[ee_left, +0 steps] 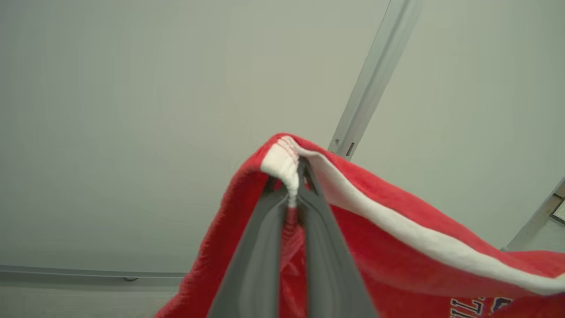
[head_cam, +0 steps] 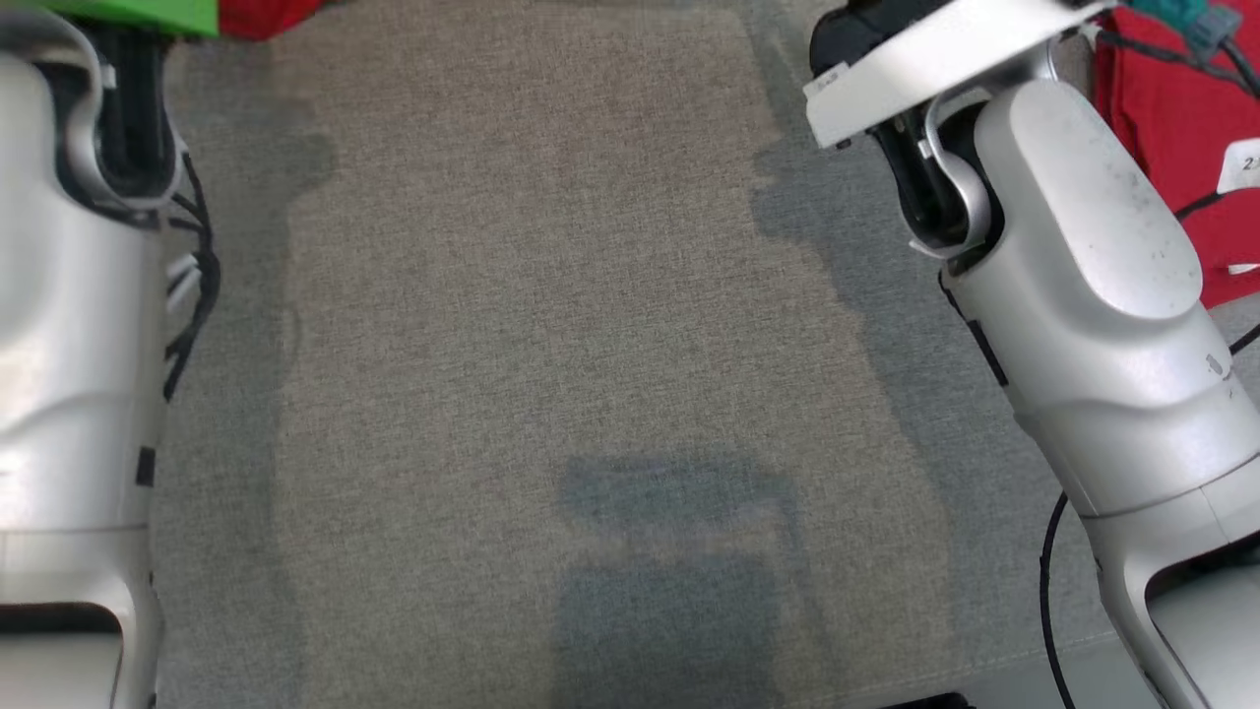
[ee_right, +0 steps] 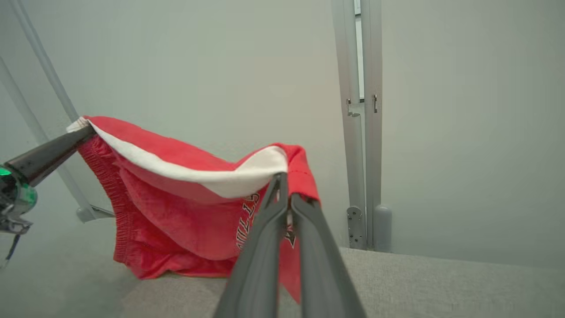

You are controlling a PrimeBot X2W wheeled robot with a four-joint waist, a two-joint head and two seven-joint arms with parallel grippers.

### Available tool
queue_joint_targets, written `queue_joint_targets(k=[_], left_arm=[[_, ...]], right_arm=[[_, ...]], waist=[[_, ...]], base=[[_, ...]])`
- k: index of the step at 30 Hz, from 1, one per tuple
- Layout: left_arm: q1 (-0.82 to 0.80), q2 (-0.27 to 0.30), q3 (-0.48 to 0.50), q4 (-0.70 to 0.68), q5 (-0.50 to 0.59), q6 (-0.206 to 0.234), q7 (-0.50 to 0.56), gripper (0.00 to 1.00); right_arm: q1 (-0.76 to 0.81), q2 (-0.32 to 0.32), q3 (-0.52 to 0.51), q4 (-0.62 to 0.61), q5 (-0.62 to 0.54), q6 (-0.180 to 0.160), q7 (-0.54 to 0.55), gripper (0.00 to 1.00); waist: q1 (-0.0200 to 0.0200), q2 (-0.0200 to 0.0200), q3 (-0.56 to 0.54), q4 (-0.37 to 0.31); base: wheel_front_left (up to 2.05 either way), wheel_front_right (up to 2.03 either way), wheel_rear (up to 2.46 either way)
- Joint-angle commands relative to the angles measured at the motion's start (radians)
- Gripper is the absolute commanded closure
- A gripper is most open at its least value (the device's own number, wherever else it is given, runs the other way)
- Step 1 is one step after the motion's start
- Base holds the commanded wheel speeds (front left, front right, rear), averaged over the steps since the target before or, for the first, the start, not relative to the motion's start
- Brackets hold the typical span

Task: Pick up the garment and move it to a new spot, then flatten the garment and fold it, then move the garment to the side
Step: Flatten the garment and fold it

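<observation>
Red garment [ee_right: 176,212] of soft cloth, with a white band along its top edge and dark letters on the front, hangs in the air between the 2 grippers. The left gripper [ee_left: 295,185] is clenched on 1 corner of the white band, and the right gripper [ee_right: 284,187] is clenched on the other corner, so the band sags a little between them. In the right wrist view the lower hem seems to touch the grey woven bench [ee_right: 419,282] near its far edge. The wide middle of the bench in the head view carries no cloth.

By this, the picking up looks done, and the moving to a new spot seems to be in hand. 3 steps are left: to lay the garment flat on the bench, to fold it, and to put it aside.
</observation>
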Motion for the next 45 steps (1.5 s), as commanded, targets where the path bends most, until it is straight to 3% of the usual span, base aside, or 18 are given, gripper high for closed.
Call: queue_joint_targets(k=[1,8,14,18,30,37,45], left_arm=[[0.024,0.007,-0.023,-0.029,-0.034,-0.004,-0.016,1.0],[0.249,0.082,-0.067,-0.239,-0.155,-0.003,-0.04,1.0],[0.494,0.112,-0.015,-0.434,-0.137,-0.003,-0.04,1.0],[0.668,0.082,0.029,-0.535,-0.092,-0.002,-0.04,1.0],[1.093,-0.101,0.098,-0.672,0.001,-0.001,-0.041,1.0],[1.253,-0.139,0.11,-0.758,0.025,-0.001,-0.041,1.0],[1.372,-0.158,0.074,-0.782,0.006,-0.001,-0.041,1.0]], right_arm=[[0.021,-0.019,-0.008,-0.038,0.009,-0.001,-0.008,1.0],[0.215,-0.098,-0.008,-0.224,0.018,0.0,-0.007,1.0],[0.38,-0.172,-0.035,-0.349,0.034,-0.001,-0.007,1.0],[0.504,-0.197,-0.064,-0.411,0.047,-0.001,-0.007,1.0],[0.905,-0.2,-0.17,-0.569,0.03,-0.002,-0.005,1.0],[1.068,-0.193,-0.219,-0.697,0.007,-0.002,0.072,1.0],[1.159,-0.18,-0.259,-0.793,-0.011,-0.002,0.167,1.0]], waist=[[-0.0003,0.0,0.051,0.004],[-0.0003,0.0,-0.008,0.016],[-0.0003,0.0,-0.07,0.026],[-0.0003,0.0,-0.123,0.031],[-0.0003,0.0,-0.33,0.028],[-0.0003,0.0,-0.401,-0.006],[-0.0003,0.0,-0.396,-0.011]], base=[[0.0,0.0,0.0],[0.0,0.0,0.0],[0.0,0.0,0.0],[0.0,0.0,0.0],[0.0,0.0,0.0],[0.0,0.0,0.0],[0.0,0.0,0.0]])
